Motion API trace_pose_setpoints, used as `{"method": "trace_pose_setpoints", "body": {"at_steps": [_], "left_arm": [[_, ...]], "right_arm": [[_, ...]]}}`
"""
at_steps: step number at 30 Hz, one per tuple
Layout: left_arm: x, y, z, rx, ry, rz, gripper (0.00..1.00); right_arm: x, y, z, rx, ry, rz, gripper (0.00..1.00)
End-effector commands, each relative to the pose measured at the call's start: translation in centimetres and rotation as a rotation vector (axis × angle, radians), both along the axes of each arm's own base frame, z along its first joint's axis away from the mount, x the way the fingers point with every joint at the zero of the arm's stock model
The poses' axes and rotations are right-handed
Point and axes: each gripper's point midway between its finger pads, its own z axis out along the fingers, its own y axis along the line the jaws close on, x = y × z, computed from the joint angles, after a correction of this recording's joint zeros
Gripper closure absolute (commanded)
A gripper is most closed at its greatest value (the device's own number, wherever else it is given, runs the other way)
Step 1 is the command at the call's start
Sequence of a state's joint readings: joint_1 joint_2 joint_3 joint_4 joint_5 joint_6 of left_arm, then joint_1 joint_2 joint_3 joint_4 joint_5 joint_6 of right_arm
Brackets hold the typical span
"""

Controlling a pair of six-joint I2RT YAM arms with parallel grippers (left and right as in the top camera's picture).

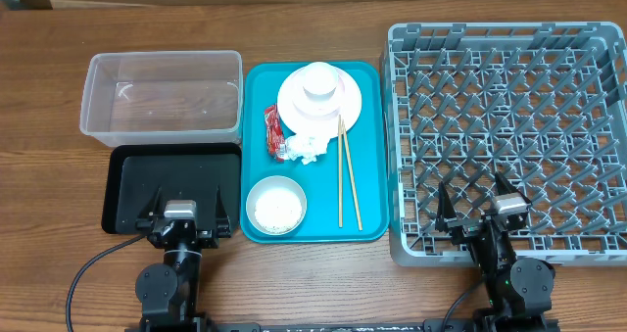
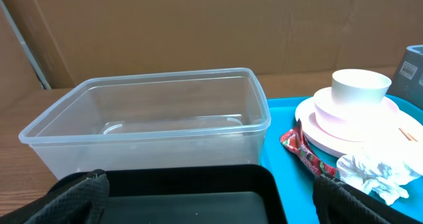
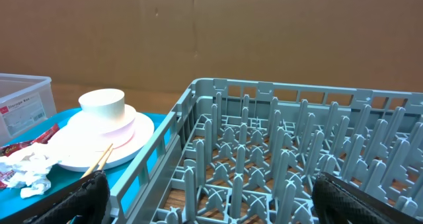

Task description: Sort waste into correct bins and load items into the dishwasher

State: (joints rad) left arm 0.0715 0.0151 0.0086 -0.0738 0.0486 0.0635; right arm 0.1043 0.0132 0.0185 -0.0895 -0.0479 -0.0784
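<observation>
The left gripper (image 1: 186, 203) was seen low over the near part of the black tray (image 1: 132, 175), its fingers (image 2: 78, 199) spread wide with nothing between them. Just behind that tray stood the clear tub (image 1: 162, 97), the two nearly touching.

The right gripper (image 1: 473, 200) was held over the near edge of the dish rack (image 1: 509, 87), likewise spread and holding nothing. Rows of upright pegs (image 3: 284, 164) were seen ahead of it, and the rack's left wall (image 3: 155, 158) stood between it and the teal tray (image 1: 367, 175).

All the waste and dishes were gathered on the teal tray, between the bins and the rack. At its far end a white cup (image 2: 360, 85) was set on the pink plate (image 2: 350, 118). The red wrapper (image 1: 274, 133) lay just left of the plate, and the crumpled tissue (image 1: 307, 148) was pressed against both the wrapper and the plate's near rim. The chopsticks (image 1: 345, 180) lay lengthwise along the tray's right side, their far ends at the plate's edge. At the near left corner a white bowl (image 1: 253, 200) was placed, with rice grains (image 1: 275, 210) inside it.
</observation>
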Motion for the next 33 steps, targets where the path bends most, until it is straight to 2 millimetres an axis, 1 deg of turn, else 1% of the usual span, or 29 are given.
{"method": "trace_pose_setpoints", "body": {"at_steps": [1, 5, 8, 25, 27, 29, 30, 33], "left_arm": [[0.0, 0.0, 0.0, 0.027, -0.004, 0.000, 0.00], [0.0, 0.1, 0.7, 0.030, -0.032, 0.004, 0.00], [0.0, 0.1, -0.1, 0.027, -0.001, 0.003, 0.00], [0.0, 0.1, 0.0, 0.027, -0.003, 0.002, 0.00], [0.0, -0.6, 0.4, 0.025, -0.022, -0.036, 0.00], [-0.1, -2.2, 0.6, 0.020, -0.029, -0.131, 0.00], [-0.1, -2.7, 0.8, 0.019, -0.038, -0.160, 0.00], [-0.3, -4.0, 2.0, 0.023, -0.089, -0.235, 0.00]], "right_arm": [[0.0, -0.1, -0.1, 0.000, -0.006, -0.006, 0.00], [0.0, -0.1, -0.1, 0.000, -0.006, -0.006, 0.00], [0.0, -0.1, -0.1, 0.000, -0.006, -0.006, 0.00], [0.0, -0.1, -0.1, 0.000, -0.006, -0.006, 0.00], [0.0, -0.1, -0.1, 0.000, -0.006, -0.006, 0.00], [0.0, -0.1, -0.1, 0.000, -0.006, -0.006, 0.00], [0.0, -0.1, -0.1, 0.000, -0.006, -0.006, 0.00], [0.0, -0.1, -0.1, 0.000, -0.006, -0.006, 0.00]]}}
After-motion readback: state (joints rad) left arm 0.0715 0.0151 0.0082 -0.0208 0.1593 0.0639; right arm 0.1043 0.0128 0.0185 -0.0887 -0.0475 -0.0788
